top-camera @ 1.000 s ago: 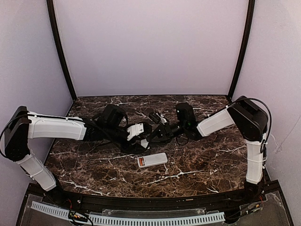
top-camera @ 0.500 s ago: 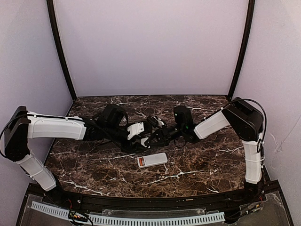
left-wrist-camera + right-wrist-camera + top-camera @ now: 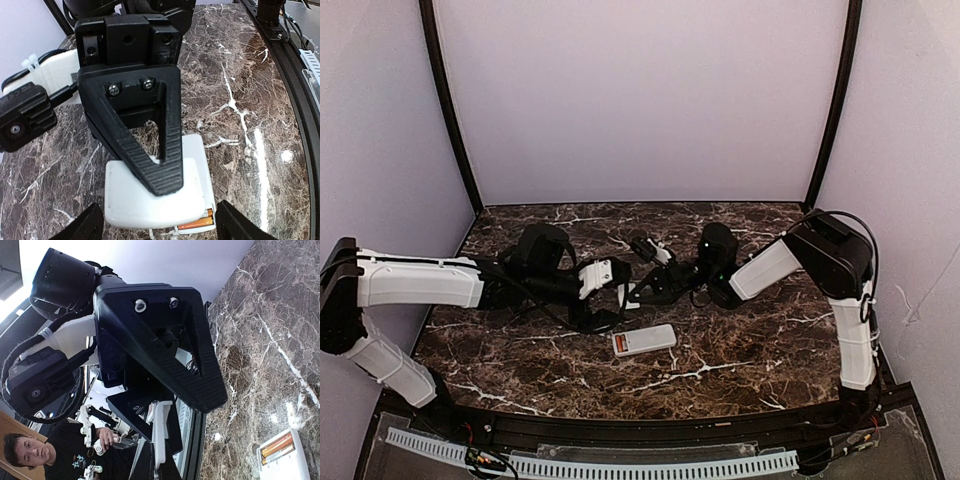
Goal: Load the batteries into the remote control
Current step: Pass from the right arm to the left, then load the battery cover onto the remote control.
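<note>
Marble [image 3: 750,345]; right claw [image 3: 156,467] tight on cover [image 3: 160,422]

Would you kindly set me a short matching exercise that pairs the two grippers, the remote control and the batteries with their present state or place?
Things:
1. left gripper
2. right gripper
3. remote control
4. batteries

States or places:
A. in the remote's open end compartment
B. lying flat on the marble table
C. open, fingers wide apart
D. shut on a thin white piece

Pairs: 1-C, 2-D, 3-B, 4-A
</note>
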